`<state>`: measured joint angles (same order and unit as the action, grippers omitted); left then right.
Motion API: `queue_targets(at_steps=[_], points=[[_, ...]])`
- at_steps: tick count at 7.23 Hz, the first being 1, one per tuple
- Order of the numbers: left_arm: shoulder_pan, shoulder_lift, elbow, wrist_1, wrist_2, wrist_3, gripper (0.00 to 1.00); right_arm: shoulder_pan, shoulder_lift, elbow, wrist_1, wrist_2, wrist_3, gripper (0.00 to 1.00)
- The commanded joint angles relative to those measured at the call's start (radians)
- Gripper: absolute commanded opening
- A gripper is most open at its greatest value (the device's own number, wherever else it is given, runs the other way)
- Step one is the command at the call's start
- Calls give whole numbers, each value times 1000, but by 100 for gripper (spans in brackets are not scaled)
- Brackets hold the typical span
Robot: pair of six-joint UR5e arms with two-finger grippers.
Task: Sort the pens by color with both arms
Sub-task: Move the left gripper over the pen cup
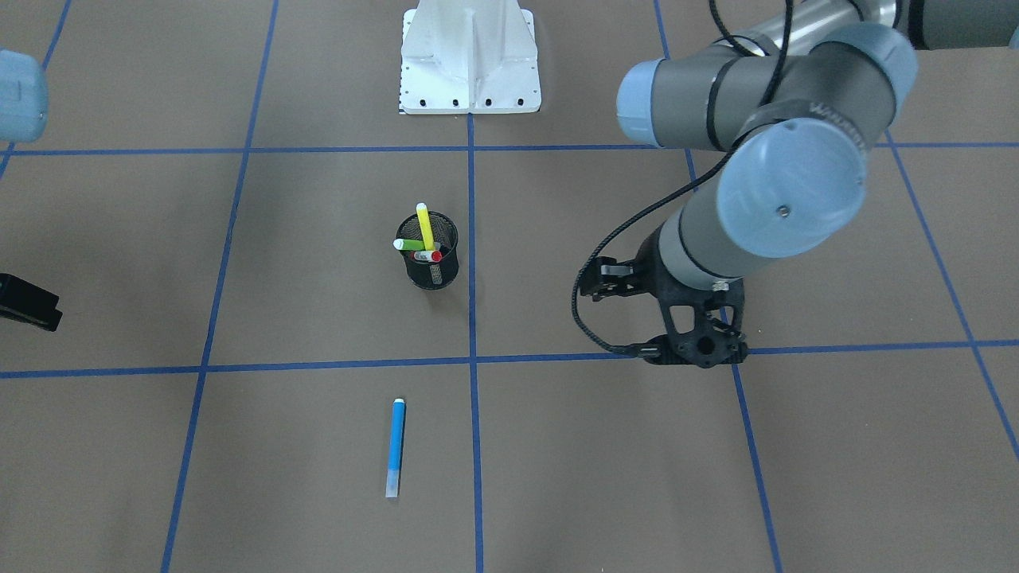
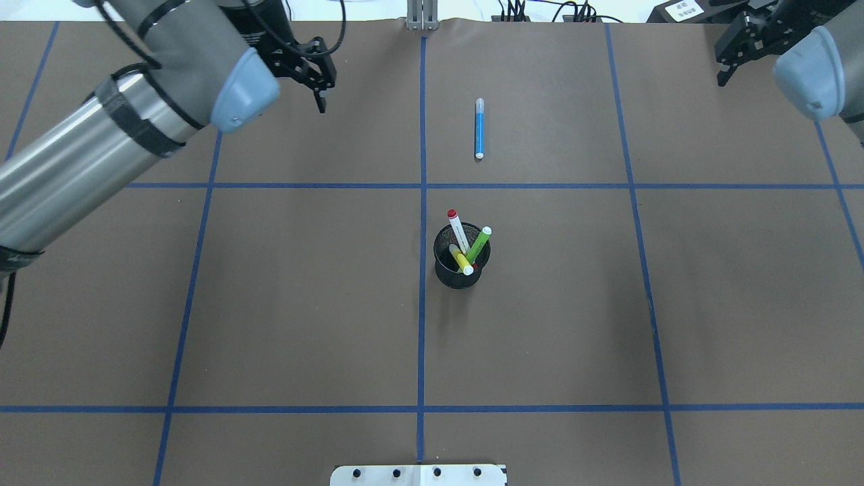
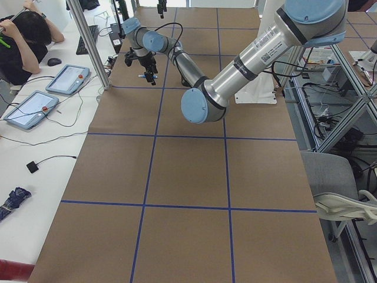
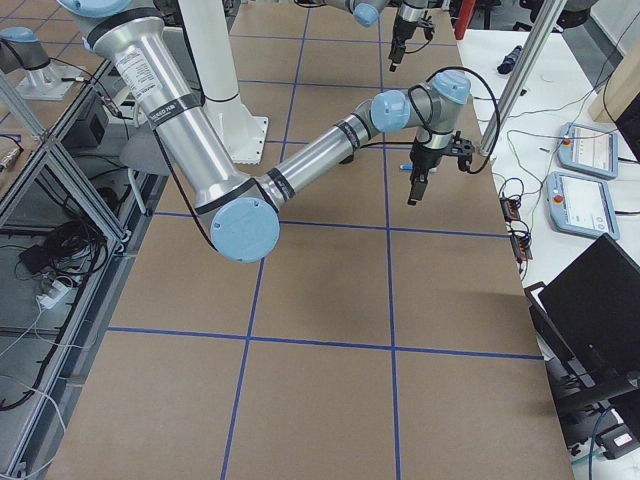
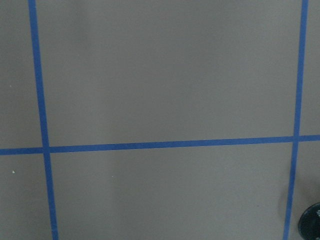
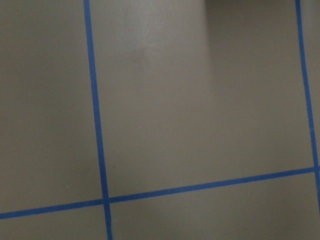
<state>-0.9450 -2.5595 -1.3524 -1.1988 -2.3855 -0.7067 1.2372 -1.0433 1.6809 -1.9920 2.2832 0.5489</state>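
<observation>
Pens mostly unsorted: blue pen (image 2: 479,128) flat on table (image 2: 270,304), between left gripper (image 1: 621,317) and right gripper (image 2: 732,57); red pen (image 2: 459,233), green pen (image 2: 480,243), yellow pen (image 2: 462,260) leaning in cup (image 2: 447,273), behind both grippers. Left gripper spread wide, empty; right gripper's spread impossible to tell. Both held clear, probably for access.
</observation>
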Motion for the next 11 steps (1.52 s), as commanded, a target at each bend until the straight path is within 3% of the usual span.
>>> queue_targets(at_steps=[1, 3, 5, 7, 8, 11], points=[[70, -132, 130, -7, -50, -49, 100, -1, -7, -1, 1, 22, 2, 99], [126, -133, 157, -185, -50, -193, 100, -1, -12, 0, 7, 44, 2, 100], [176, -139, 174, -228, -52, -273, 100, -1, -12, 0, 7, 51, 2, 99], [203, -136, 215, -381, -50, -414, 100, -16, -12, -6, 10, 52, 2, 99], [212, -134, 235, -389, -49, -422, 100, -16, -12, -4, 10, 55, 2, 99], [219, -134, 239, -390, -49, -421, 79, -16, -10, -6, 12, 56, 2, 99]])
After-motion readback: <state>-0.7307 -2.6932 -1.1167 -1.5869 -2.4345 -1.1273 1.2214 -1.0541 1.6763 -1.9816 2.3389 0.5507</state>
